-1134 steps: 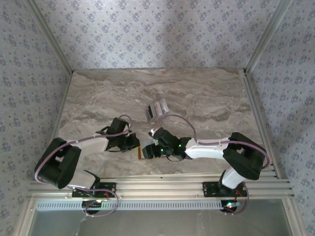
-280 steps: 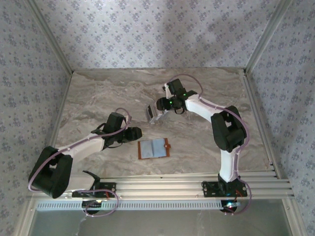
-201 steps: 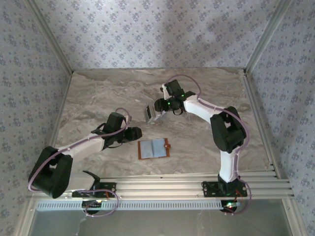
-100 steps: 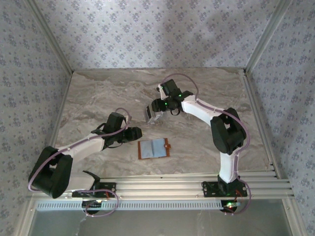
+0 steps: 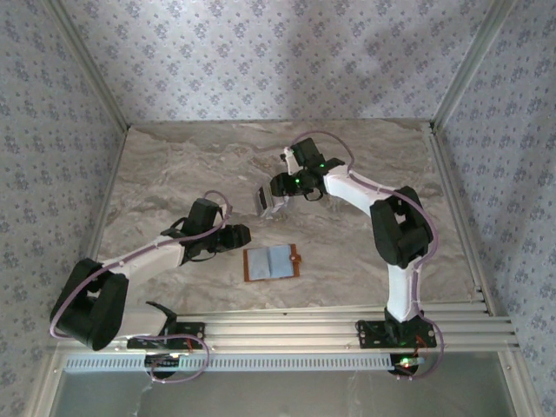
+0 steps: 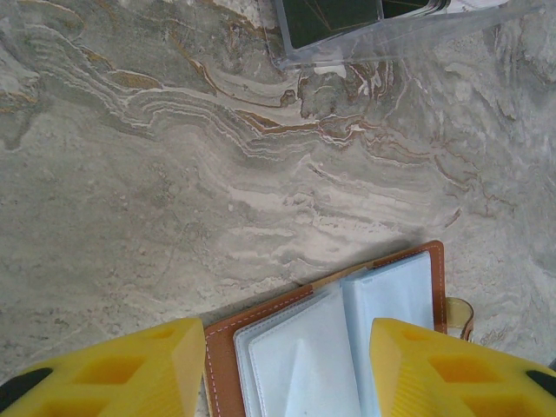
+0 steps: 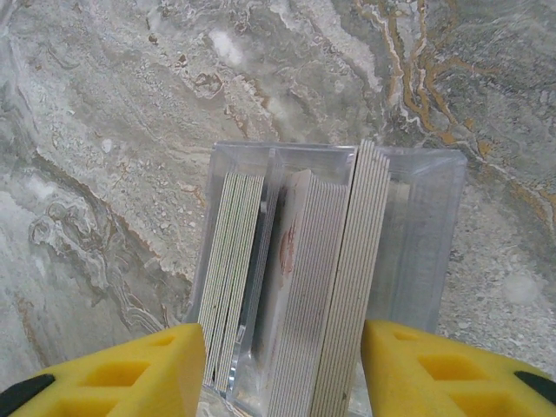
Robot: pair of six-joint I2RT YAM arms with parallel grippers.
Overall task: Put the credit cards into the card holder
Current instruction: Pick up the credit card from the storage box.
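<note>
The card holder [image 5: 272, 262] lies open on the marble table, tan-brown leather with pale blue pockets [image 6: 313, 347] facing up. My left gripper [image 5: 241, 234] hovers at its left edge, open, its yellow fingers [image 6: 113, 369] spread either side of the pockets and holding nothing. The credit cards [image 5: 268, 200] stand on edge in several stacks inside a clear plastic tray [image 7: 417, 226]. My right gripper [image 7: 282, 373] is just above the credit cards [image 7: 330, 287], open, with one yellow finger [image 7: 443, 373] on each side of the stacks and no card held.
The marble table [image 5: 174, 174] is walled by patterned panels on three sides, with a metal rail [image 5: 287, 326] along the near edge. In the left wrist view the clear tray with a dark card face [image 6: 334, 17] sits just beyond the card holder.
My right gripper has moved across to the card tray and its jaws have narrowed a little. The left gripper has risen a little and opened, and the card holder has not moved.
</note>
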